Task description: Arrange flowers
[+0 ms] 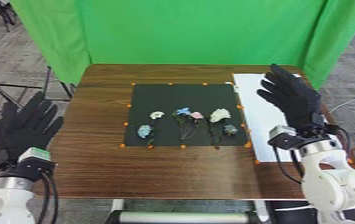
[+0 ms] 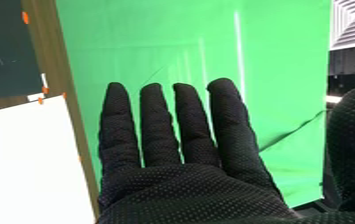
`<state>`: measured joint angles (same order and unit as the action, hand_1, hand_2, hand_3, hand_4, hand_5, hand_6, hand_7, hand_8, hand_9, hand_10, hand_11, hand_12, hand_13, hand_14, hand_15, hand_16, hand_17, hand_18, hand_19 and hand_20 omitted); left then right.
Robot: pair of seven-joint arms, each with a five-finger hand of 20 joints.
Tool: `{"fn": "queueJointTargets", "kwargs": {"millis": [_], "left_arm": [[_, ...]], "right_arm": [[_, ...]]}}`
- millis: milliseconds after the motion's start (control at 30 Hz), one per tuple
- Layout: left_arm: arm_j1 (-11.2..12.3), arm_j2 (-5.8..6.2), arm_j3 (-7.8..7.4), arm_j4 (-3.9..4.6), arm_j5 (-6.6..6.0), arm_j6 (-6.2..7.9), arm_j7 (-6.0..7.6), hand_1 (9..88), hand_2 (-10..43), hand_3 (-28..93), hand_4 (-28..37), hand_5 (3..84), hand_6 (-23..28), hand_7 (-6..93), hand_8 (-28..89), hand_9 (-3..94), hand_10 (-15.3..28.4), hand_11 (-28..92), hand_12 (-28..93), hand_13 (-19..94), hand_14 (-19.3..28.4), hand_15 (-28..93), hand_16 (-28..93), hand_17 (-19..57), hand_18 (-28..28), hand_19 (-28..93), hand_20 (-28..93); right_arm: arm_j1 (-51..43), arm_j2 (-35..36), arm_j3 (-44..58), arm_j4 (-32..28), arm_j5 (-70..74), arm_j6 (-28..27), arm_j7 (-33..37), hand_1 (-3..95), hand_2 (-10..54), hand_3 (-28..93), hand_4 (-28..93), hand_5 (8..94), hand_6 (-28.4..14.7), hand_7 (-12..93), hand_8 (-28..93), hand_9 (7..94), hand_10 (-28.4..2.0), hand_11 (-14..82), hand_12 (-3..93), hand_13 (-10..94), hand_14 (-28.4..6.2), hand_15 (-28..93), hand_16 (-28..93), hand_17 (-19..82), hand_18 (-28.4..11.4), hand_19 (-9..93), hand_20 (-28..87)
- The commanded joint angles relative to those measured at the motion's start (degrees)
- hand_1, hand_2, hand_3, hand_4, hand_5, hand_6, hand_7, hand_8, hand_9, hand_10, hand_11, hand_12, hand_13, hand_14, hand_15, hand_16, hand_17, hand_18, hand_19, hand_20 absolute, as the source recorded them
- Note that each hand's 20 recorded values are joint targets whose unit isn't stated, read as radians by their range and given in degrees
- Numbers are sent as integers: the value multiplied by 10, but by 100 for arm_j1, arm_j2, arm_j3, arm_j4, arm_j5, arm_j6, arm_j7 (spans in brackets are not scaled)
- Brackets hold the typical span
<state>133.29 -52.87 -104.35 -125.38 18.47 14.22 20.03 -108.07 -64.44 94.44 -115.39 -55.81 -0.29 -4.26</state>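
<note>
The head view is looking forward and down from above the near side of the brown wooden table point(image 1: 89, 172), and is taking in nearly the whole tabletop from well back, with the green curtain point(image 1: 200, 35) beyond. The right wrist view is looking along the right hand point(image 1: 298, 102) from very near, facing the curtain. Both are sharing the curtain, that hand, and parts of the table, dark mat point(image 1: 169, 92) and white sheet point(image 1: 260, 120).

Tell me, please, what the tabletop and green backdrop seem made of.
The tabletop looks like wood, or perhaps a wood-look laminate, with a slight sheen: streaked brown grain runs across it. The green backdrop appears to be matte cloth, hanging in soft folds.
</note>
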Motion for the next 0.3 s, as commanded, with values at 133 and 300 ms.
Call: {"fn": "queueJointTargets", "kwargs": {"millis": [133, 300], "left_arm": [[109, -46, -97, -48, 1, -10, -1, 215, 98, 685, -283, 293, 51, 102, -92, 221, 117, 124, 73, 122, 98, 189, -62, -66, 107, 202, 78], [147, -60, -98, -55, -38, 15, 52, 214, 98, 687, -283, 294, 51, 105, -92, 223, 118, 128, 74, 123, 99, 193, -63, -66, 107, 203, 78]], "right_arm": [[-81, -40, -1, -82, -93, -159, 7, 85, 41, 810, -266, 384, -45, 103, -107, 352, -114, 42, 83, 275, -112, 76, 129, 150, -175, 231, 199], [-55, -59, 4, -64, -102, -380, 12, 83, 40, 809, -265, 385, -46, 102, -107, 351, -114, 41, 83, 272, -114, 74, 130, 149, -176, 230, 198]]}}
